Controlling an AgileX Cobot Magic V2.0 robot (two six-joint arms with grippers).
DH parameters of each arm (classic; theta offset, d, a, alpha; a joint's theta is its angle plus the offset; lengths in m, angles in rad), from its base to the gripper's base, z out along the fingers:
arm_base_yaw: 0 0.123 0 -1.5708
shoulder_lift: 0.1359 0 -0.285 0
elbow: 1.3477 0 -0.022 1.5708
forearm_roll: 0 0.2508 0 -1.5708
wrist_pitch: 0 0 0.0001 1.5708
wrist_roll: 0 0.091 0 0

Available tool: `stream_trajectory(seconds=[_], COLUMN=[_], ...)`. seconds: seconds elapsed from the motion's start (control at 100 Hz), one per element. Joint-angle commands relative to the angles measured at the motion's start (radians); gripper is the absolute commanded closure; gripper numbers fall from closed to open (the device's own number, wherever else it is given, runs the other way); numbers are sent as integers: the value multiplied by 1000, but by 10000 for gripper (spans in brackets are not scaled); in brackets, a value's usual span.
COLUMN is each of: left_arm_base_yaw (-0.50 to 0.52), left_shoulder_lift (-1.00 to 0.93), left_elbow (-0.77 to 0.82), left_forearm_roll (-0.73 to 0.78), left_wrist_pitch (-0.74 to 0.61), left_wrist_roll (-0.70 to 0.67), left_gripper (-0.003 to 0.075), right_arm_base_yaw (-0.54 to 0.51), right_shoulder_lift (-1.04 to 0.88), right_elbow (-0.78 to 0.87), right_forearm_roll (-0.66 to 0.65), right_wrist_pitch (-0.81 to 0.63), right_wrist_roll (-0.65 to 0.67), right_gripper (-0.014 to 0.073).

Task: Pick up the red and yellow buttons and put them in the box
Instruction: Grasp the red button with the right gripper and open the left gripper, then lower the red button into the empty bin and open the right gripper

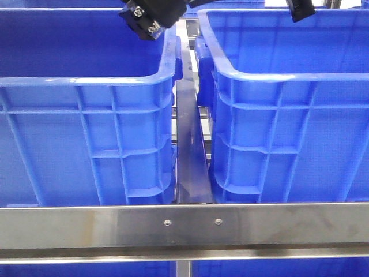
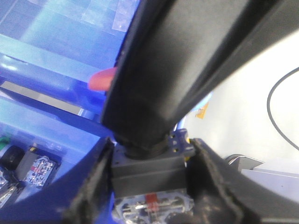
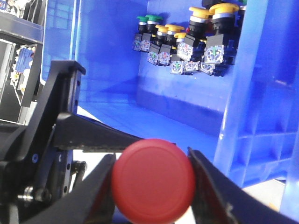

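A dark red button (image 3: 153, 185) fills the gap between the fingers of my right gripper (image 3: 152, 198), which is shut on its round cap. My left gripper (image 2: 149, 189) is shut on a black button body (image 2: 148, 175) with a clear contact block beneath; a black arm part (image 2: 177, 65) hides its cap, so its colour is unknown. A red cap (image 2: 103, 80) shows behind that arm part. Both grippers hang above the two blue boxes, left (image 1: 147, 20) and right (image 1: 300, 8). Several yellow and green buttons (image 3: 187, 44) lie heaped in one box (image 3: 117, 98).
Two alike blue crates stand side by side, left (image 1: 86, 81) and right (image 1: 277, 75), with a metal rail (image 1: 190, 150) between them. A steel bar (image 1: 184, 225) crosses in front. The left arm's black frame (image 3: 51, 135) is close beside the right gripper.
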Motion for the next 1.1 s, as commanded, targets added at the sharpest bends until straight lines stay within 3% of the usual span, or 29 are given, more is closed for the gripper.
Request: stream_trajectory(seconds=[0.0,0.09,0.27,0.33,0.61,0.92,1.09], left_arm_base_yaw=[-7,-7,-7,-7,-1,9,9], left_shoulder_lift=[-38,-38,-38,-38,-38,-38,-38], left_elbow=[-29,-29,-29,-29,-29,-29,-29], left_forearm_roll=[-43,-43,-43,-43,-38,-36,-36], left_wrist_pitch=[-33,-24,-19,-17,-1,27,53], left_wrist_roll=[-5,-5,-14,-14,-32,-39,-39], left_gripper=[630,530,135,80,81,81,81], right_arm_base_yaw=[1,1,1,1,-44,-321,-437], right_shoulder_lift=[-26,-26,-26,-26,-41,-107,-100], right_elbow=[-35,-35,-35,-35,-35,-35,-35], right_forearm_roll=[52,52,52,52,51,47,39], right_wrist_pitch=[12,12,12,12,43,84,6], right_wrist_roll=[-17,-17,-17,-17,-24,-119,-209], right_gripper=[447,447,447,447,447,447,447])
